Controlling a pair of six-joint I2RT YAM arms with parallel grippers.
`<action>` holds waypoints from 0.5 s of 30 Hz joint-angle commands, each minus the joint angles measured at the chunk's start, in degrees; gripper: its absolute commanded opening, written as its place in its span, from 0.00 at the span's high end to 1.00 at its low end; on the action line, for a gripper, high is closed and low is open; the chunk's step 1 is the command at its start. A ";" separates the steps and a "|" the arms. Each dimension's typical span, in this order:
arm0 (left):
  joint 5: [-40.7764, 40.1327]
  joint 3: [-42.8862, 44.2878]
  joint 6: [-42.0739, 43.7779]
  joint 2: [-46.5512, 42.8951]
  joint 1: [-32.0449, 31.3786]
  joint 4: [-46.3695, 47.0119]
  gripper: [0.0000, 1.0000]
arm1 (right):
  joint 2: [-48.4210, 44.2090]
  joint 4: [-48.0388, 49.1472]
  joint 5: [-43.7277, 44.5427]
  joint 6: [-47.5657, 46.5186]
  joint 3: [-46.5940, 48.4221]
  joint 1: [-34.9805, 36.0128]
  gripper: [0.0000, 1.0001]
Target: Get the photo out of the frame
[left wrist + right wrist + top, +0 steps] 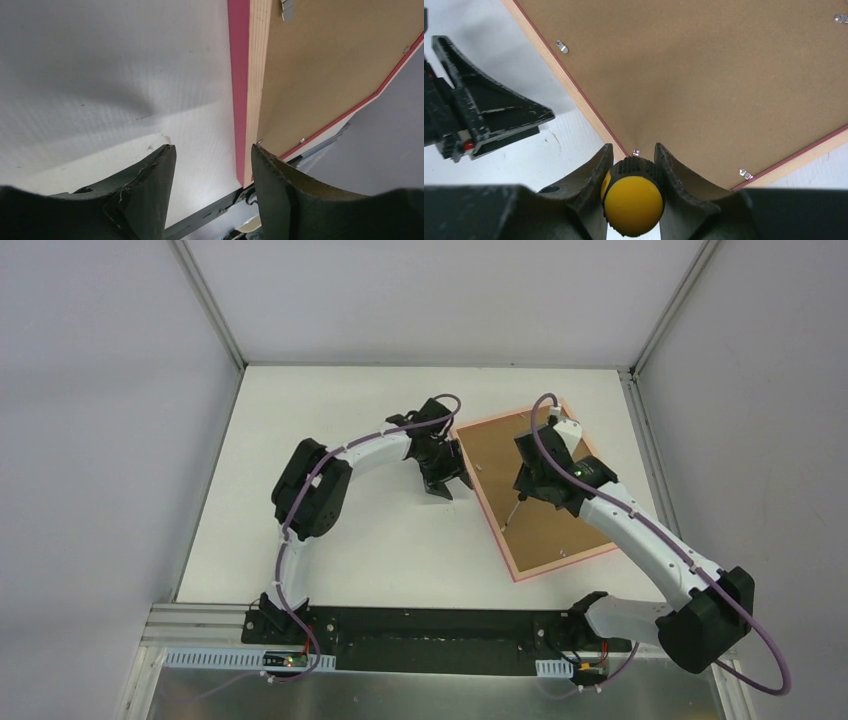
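Top external view, from the left: the left gripper (450,483) hangs low over the white worktop (320,410), just beside the left edge of the frame (239,75). Its jaws stand parted with nothing clamped; in the left wrist view the pink rail runs up between the fingers, nearer the right-hand one.

That frame is a thin, bright pink rectangle with a pale wooden inner rim. It lies face down and skewed on the right half of the worktop, reaching towards the far and right edges. The photo (497,455) sits inside it, showing only plain brown board backing, with small metal clips (562,46) along its border.

Further right, the right gripper (633,150) is closed around the screwdriver (633,200) by its yellow handle, tip down near the frame's left rail.
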 commanded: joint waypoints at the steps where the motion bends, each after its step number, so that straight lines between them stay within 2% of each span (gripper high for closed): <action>1: -5.69 4.13 -9.56 2.45 -2.41 0.90 0.42 | -2.94 -1.15 0.32 0.98 -0.50 -0.01 1.00; 7: -10.23 4.99 -16.53 4.90 -4.44 1.21 0.42 | -5.53 -0.20 0.63 0.87 -3.01 0.02 1.00; 10: -12.30 4.31 -21.67 5.70 -4.50 1.52 0.46 | -5.97 0.19 1.08 0.23 -3.51 -0.05 1.00; 15: -13.98 5.46 -24.69 7.02 -4.99 2.82 0.48 | -6.21 1.25 0.26 -0.56 -4.04 -0.06 1.00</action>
